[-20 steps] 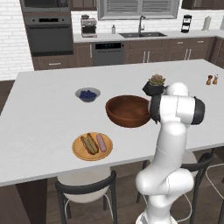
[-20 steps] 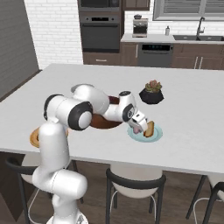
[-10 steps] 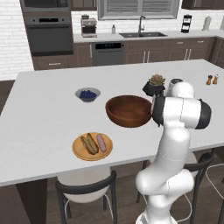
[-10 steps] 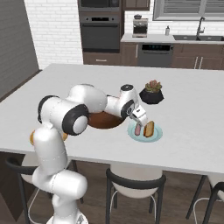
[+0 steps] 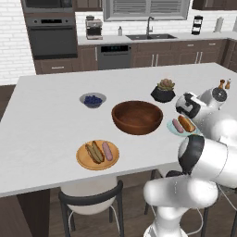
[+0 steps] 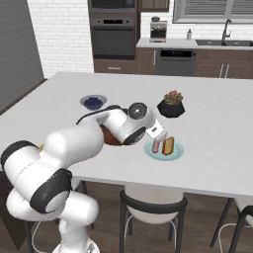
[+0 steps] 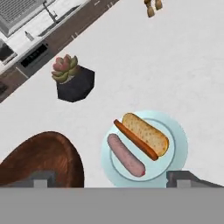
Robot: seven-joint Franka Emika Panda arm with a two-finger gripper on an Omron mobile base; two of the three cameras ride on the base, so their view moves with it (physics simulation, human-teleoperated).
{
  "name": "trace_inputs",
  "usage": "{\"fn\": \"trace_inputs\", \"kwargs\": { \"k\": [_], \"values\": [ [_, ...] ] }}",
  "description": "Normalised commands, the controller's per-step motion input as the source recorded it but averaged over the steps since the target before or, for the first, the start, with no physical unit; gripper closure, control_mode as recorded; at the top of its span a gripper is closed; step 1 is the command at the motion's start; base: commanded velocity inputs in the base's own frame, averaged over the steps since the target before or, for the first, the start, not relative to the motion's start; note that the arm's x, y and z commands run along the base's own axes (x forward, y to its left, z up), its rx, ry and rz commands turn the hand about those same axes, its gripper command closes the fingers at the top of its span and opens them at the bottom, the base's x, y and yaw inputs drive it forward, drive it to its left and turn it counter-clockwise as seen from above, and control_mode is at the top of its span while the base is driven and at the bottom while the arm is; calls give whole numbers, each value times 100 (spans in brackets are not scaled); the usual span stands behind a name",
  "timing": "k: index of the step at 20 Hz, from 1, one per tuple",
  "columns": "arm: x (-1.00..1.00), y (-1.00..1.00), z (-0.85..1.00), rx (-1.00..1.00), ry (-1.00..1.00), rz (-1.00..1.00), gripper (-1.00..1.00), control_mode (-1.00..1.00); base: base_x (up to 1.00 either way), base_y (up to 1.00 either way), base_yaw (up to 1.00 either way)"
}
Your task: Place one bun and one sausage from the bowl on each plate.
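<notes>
My hand [image 7: 109, 177] hung open and empty above the small pale blue round plate [image 7: 177, 131], its two dark tips spread wide apart at the near edge of the hand view. On that plate lay one golden-brown split bun [image 7: 146, 133] and one smooth pink sausage [image 7: 126, 155], side by side and touching or nearly so.

The large dark reddish-brown wooden bowl [image 7: 41, 159] was just beside the blue plate; from the hand view I saw only part of its rim and inner wall. The left base view looked into the bowl [image 5: 137, 116], and there its inside appeared bare. That view also gave me what the hand view did not: the orange-tan wooden plate [image 5: 97, 155] sat near the bowl, towards the front edge of the white desk [image 5: 46, 125], carrying a second bun [image 5: 95, 151] and a second sausage [image 5: 107, 150] lying next to each other.

In the right base view my own arm covered most of the bowl and the wooden plate, but the hand [image 6: 157, 131] showed above the blue plate [image 6: 163, 149], clear of the food.

Behind the blue plate stood a black pot with a succulent [image 7: 72, 78], well apart from it. A small grey bowl of blueberries [image 5: 93, 99] sat beyond the wooden bowl in the left base view.
</notes>
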Motion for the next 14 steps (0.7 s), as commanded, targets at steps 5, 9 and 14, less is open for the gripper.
{"fn": "trace_inputs", "kwargs": {
  "k": [5,9,14],
  "values": [
    [-90,13,100,0,-49,0,-100,-100,0,0,0],
    [-74,22,100,0,-46,0,-100,-100,0,0,0],
    [-40,59,100,0,-41,2,-100,-100,0,0,0]
  ]
}}
